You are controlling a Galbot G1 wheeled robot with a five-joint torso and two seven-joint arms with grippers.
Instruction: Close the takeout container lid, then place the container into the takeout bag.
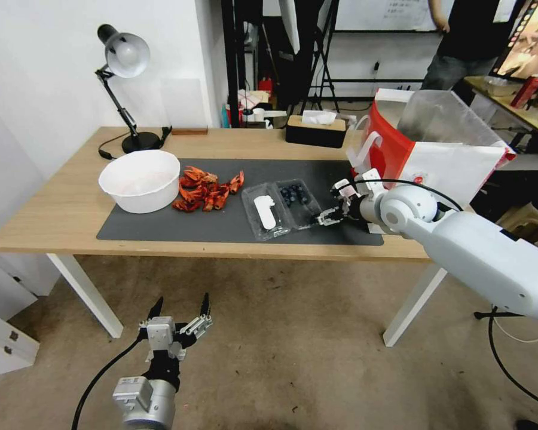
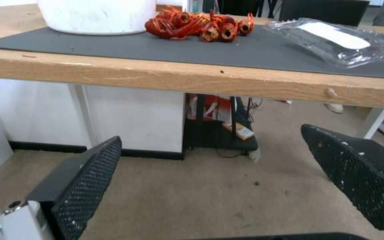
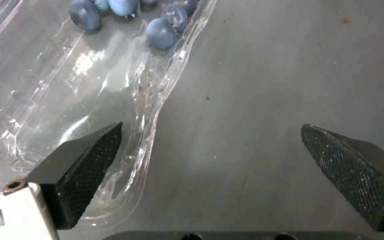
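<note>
2 clear halves of our takeout container [image 1: 284, 208] lying open on the mat, lid [image 1: 265, 212] label unreadable, right gripper [image 3: 210, 156] fingers spread astride its rim, left gripper [image 1: 181, 312] spread below the table, takeout bag [image 1: 454, 170] logo unreadable.

The takeout bag [image 1: 454, 161] runs behind the right arm, so its lower front corner is hidden. In the left wrist view, the lid [image 2: 341, 41] is cut off at the picture's edge. The blueberries [image 3: 161, 33] are partly cropped in the right wrist view.
</note>
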